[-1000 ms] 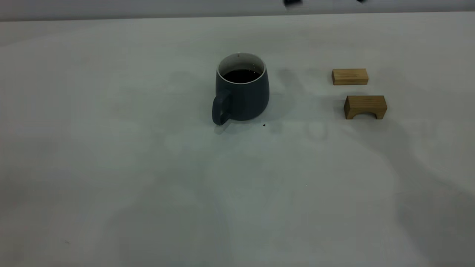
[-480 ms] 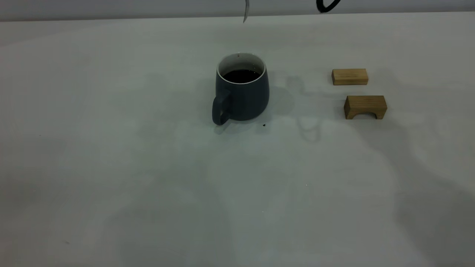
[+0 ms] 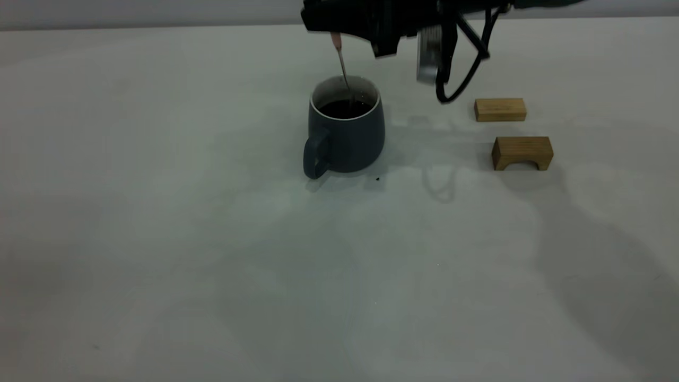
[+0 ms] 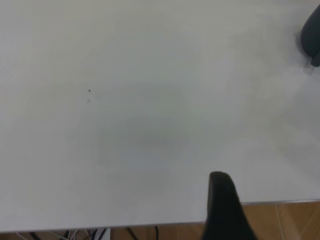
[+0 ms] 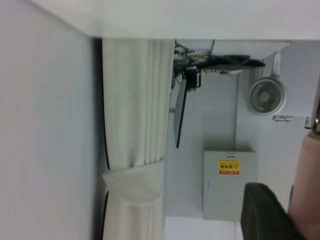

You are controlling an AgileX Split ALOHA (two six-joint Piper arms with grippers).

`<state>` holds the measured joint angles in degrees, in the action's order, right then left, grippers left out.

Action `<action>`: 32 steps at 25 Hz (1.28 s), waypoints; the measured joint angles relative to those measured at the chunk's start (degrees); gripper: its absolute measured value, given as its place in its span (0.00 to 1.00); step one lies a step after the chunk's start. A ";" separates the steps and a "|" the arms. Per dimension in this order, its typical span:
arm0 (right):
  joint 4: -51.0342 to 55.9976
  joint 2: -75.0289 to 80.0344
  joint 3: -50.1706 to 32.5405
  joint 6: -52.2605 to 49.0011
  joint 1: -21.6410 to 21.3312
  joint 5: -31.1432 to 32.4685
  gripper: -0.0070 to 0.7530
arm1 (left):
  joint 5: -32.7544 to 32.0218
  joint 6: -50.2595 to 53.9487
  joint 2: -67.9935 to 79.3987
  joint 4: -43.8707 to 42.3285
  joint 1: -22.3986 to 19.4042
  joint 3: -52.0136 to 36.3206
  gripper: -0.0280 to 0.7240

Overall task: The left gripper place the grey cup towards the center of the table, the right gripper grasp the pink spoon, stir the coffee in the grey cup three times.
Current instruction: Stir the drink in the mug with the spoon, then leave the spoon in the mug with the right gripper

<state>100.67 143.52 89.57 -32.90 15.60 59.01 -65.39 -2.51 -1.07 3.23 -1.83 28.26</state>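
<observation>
The right gripper [image 3: 339,33] is hanging above the grey cup [image 3: 346,132], jaws clamping the pink spoon [image 3: 342,66] — its bowl dipping into the coffee [image 3: 345,109]. Stirring wide risks tipping the cup — spilling coffee. Left jaws: open.

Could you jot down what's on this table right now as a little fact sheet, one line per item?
Grey cup: upright near the middle of the table, handle towards the camera's left.
Coffee: dark liquid inside the cup.
Pink spoon: held almost upright, its lower end dipped into the cup.
Right hand: above the cup, shut on the spoon's pink handle.
Left hand: away from the cup, by the table's edge; only one finger shows.
Wooden blocks: a plain one and an arched one, right of the cup.
</observation>
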 joint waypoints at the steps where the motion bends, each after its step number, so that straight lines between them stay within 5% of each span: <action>1: 0.00 0.77 0.05 0.00 0.00 0.00 0.17 | 0.00 0.00 0.00 0.00 0.00 0.00 0.74; 13: -0.01 3.85 5.43 0.00 1.30 6.43 0.17 | 0.00 0.00 0.00 0.00 0.00 0.00 0.74; 25: -4.09 3.20 4.45 1.93 -0.18 -2.93 0.17 | 0.00 0.04 0.00 0.00 0.00 0.00 0.74; 32: -3.16 2.59 1.17 1.93 0.34 3.72 0.17 | 0.00 0.04 0.00 0.00 0.00 0.00 0.74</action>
<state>97.50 146.11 90.74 -30.97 15.94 62.73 -65.39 -2.46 -1.07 3.23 -1.83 28.26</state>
